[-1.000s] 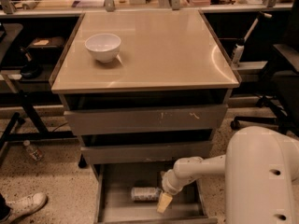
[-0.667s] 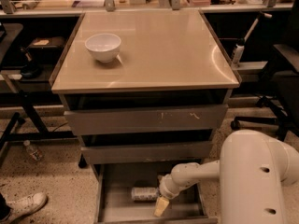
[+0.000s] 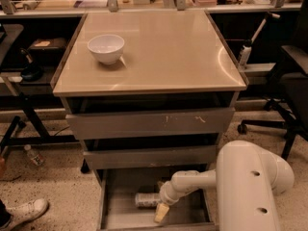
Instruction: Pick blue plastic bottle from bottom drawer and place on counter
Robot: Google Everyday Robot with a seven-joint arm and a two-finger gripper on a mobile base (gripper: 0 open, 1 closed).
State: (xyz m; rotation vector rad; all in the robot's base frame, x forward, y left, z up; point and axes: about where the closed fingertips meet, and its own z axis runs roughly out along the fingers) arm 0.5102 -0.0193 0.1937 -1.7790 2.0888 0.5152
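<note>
The blue plastic bottle lies on its side on the grey floor of the open bottom drawer, its whitish label facing up. My gripper reaches down into the drawer from the right on the white arm. It sits just right of and in front of the bottle, and its wrist covers the bottle's right end. The glossy beige counter caps the cabinet above.
A white bowl stands on the counter's left rear. The two upper drawers stick out a little above the bottom one. A tiny clear bottle and a white shoe are on the floor at left. A black office chair stands at right.
My gripper and forearm have shifted a little to the left inside the bottom drawer, closer to the bottle. The bottle has stayed where it lay.
</note>
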